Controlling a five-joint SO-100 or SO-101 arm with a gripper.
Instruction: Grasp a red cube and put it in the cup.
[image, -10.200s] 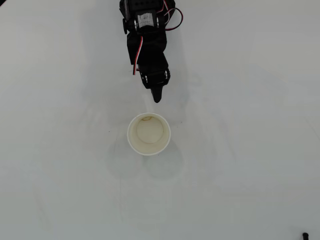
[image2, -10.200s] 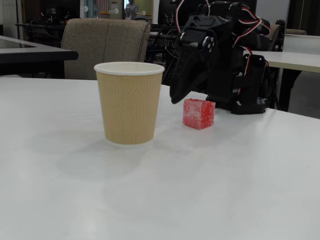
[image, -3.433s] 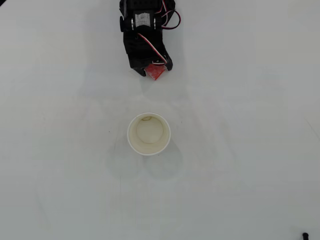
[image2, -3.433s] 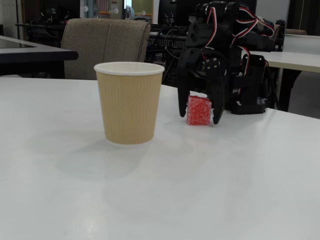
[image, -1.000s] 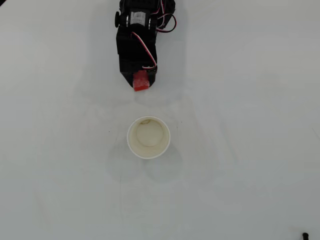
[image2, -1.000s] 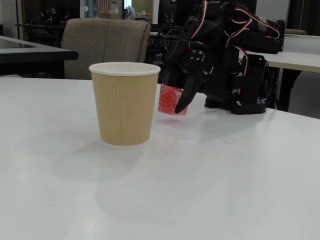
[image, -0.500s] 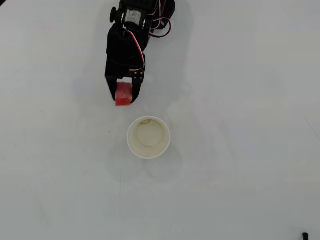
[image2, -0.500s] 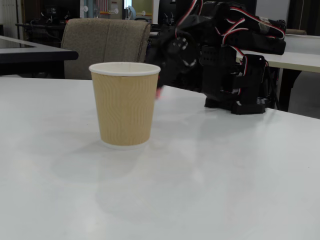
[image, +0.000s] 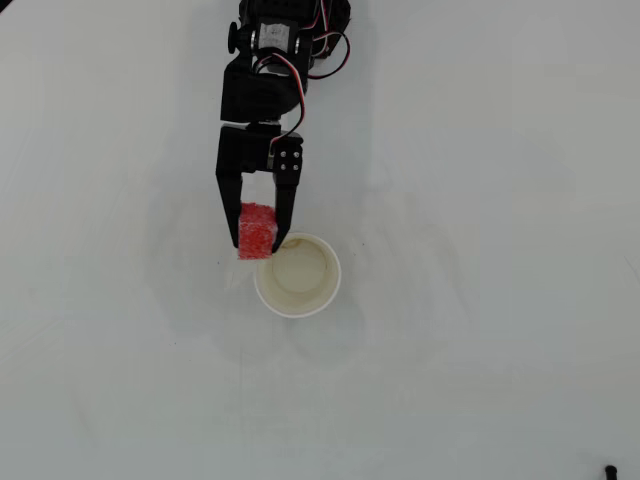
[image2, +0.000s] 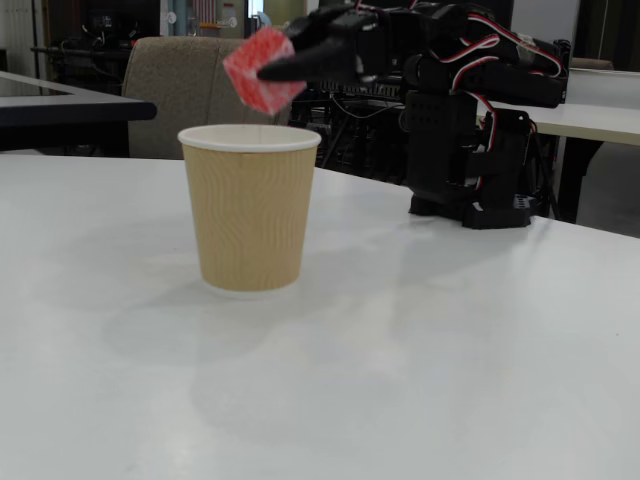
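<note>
My tool (image: 256, 243) is clamped on the red cube (image: 256, 230) over the cup (image: 298, 275) rim's edge — releasing here risks a bounce outside.

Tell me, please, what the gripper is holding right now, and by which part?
The gripper holds the red cube, pinched by two opposite side faces, above the cup's rim.

Rough speckled red cube (image2: 263, 68); ribbed paper cup (image2: 251, 208).

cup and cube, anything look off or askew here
Mostly fine. The cup stands upright and empty. The red cube sits tilted in the hand, over the cup's rim in the overhead view rather than centred over the opening.
</note>
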